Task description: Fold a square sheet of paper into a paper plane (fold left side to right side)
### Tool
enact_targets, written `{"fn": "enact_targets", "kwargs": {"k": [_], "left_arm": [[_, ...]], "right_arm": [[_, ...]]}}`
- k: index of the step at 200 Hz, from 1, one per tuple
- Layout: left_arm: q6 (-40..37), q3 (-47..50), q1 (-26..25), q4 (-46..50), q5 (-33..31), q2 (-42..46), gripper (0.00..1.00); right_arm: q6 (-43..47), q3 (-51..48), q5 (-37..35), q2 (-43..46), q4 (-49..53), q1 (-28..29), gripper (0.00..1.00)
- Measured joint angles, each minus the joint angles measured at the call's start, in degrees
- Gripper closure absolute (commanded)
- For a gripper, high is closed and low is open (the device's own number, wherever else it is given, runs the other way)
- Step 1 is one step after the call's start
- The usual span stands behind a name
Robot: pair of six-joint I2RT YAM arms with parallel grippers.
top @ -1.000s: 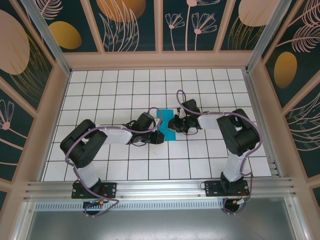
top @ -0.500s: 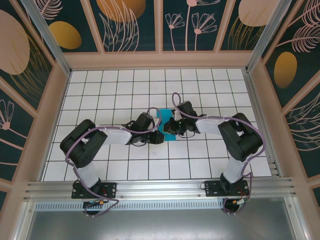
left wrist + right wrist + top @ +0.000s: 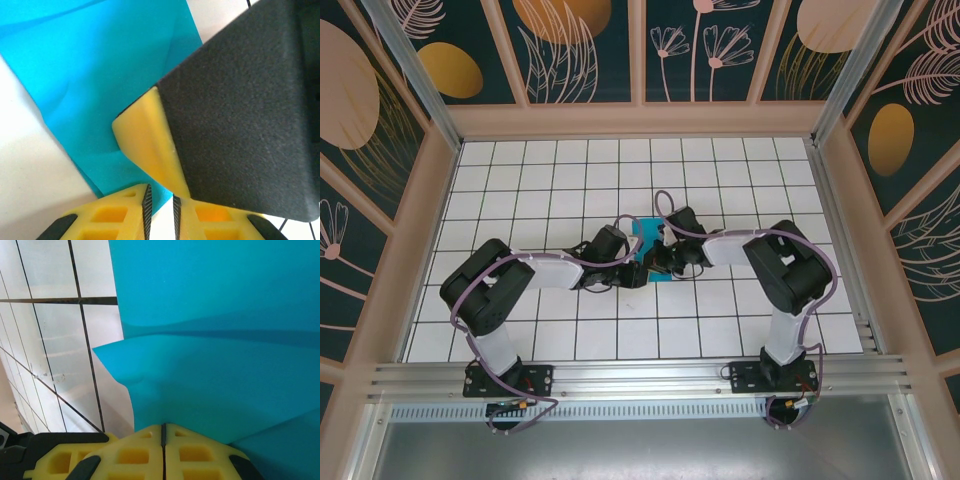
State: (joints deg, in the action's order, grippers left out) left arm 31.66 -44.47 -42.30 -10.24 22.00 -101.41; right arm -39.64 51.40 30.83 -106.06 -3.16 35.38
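The right gripper [image 3: 163, 434] is pressed fully together and pinches the teal paper sheet [image 3: 215, 380], which spreads just ahead of it. The left gripper [image 3: 161, 217] keeps a narrow gap, with the paper's edge beside its left finger. To the left of the right gripper lies the white tiled table [image 3: 95, 335].

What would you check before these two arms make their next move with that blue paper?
1. Right fingers closed on the sheet of paper: ok.
2. Left fingers holding the paper: cannot tell; they are nearly together at its edge.
3. Pinched part raised off the table: ok, judging from the right wrist view.
4. Paper lying flat and creased: not ok, it bulges.
5. Room between the two sets of fingers: not ok, they crowd close together over the paper.
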Motion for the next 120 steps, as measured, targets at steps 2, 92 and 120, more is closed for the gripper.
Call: {"fn": "enact_targets", "kwargs": {"k": [2,92,120], "left_arm": [[0.0,0.0,0.0,0.0,0.0,0.0,0.78],[0.0,0.6,0.0,-1.0,-0.1,0.0,0.78],[0.0,0.8,0.0,-1.4,-0.1,0.0,0.78]], "right_arm": [[0.2,0.1,-0.1,0.0,0.2,0.0,0.91],[4.3,3.5,-4.9,-0.3,5.1,0.4,0.9],[5.3,3.9,-5.3,-0.4,5.8,-0.1,0.9]]}}
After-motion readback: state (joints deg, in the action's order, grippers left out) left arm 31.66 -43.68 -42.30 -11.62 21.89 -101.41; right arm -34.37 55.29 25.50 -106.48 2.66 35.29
